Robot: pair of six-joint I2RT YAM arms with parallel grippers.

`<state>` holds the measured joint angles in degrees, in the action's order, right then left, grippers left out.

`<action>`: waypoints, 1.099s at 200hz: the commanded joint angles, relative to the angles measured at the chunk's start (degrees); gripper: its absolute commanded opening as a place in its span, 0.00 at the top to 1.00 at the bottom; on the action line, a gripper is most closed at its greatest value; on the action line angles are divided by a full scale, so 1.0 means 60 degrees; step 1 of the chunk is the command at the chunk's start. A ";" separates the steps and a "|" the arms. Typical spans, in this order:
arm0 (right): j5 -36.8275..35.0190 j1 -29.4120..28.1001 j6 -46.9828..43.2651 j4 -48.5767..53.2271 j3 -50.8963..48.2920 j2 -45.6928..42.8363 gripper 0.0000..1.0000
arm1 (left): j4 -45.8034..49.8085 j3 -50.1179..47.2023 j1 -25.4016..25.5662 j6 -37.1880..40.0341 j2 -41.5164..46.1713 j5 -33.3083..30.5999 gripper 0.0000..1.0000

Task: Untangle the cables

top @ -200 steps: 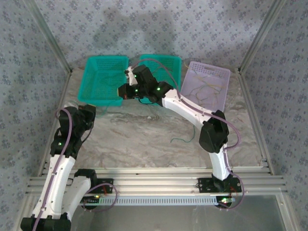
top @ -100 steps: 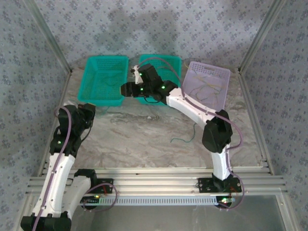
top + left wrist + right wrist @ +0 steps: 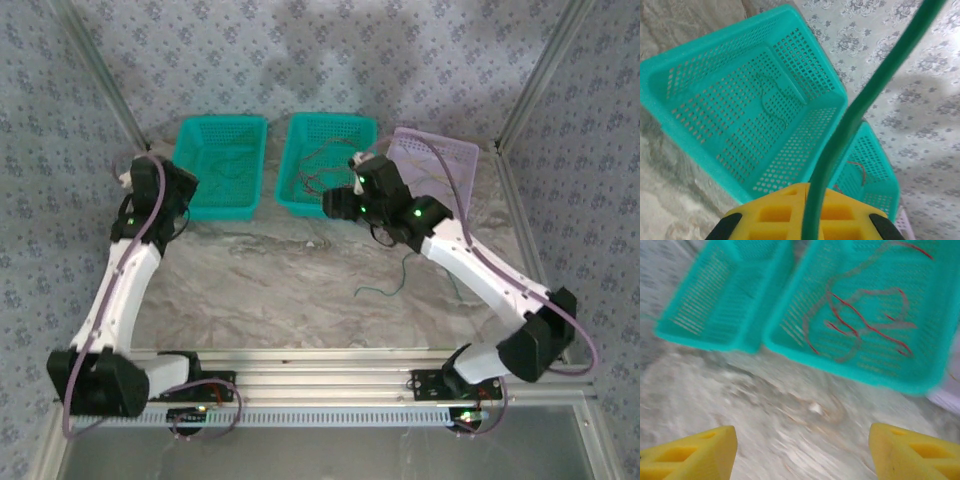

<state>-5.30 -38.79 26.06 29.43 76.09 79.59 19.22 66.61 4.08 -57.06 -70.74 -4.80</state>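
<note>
My left gripper (image 3: 810,220) is shut, its yellow pads (image 3: 770,215) pinching a green cable (image 3: 865,95) that rises up out of the left wrist view. In the top view that gripper (image 3: 182,185) hovers at the left side of the left teal basket (image 3: 190,130). Another thin green cable (image 3: 774,100) lies inside that basket. Red cables (image 3: 865,325) lie in the middle teal basket (image 3: 300,195). My right gripper (image 3: 330,204) is open and empty at that basket's front edge, with blurred marble between its yellow fingers (image 3: 690,455). A loose green cable (image 3: 385,287) lies on the table.
A pale purple basket (image 3: 470,150) at the back right holds thin yellow and orange cables (image 3: 430,185). Patterned walls with metal posts enclose the marble table (image 3: 280,270). The aluminium rail (image 3: 320,375) with both arm bases runs along the near edge.
The left arm lifted and swung up beside the left basket. The right gripper opened and drew back to the right, from between the two teal baskets to the middle basket's front edge.
</note>
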 commanded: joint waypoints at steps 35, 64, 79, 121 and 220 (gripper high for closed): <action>-0.0984 0.0527 0.0504 0.1800 -0.2993 -0.1147 0.28 | 0.0327 0.1729 0.0184 0.1261 -0.2676 -0.0120 1.00; -0.0875 0.0619 0.1065 0.2111 -0.3773 -0.1287 0.29 | 0.1173 0.2718 0.0525 0.1662 -0.3960 -0.0349 1.00; -0.0687 0.0634 0.1351 0.1983 -0.4203 -0.1312 0.29 | 0.1336 0.2999 0.0727 0.1750 -0.4442 -0.0587 1.00; -0.0029 0.0751 0.2069 0.1354 -0.5084 -0.1120 0.29 | 0.1510 0.3635 0.0918 0.1893 -0.5644 -0.1122 1.00; -0.0007 0.0955 0.2294 0.0479 -0.5697 0.0145 0.33 | 0.2182 0.4911 0.0903 0.1682 -0.7763 -0.1784 0.95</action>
<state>-5.54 -33.71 38.44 34.28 42.72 78.54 29.63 94.02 9.76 -46.11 -115.26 -13.37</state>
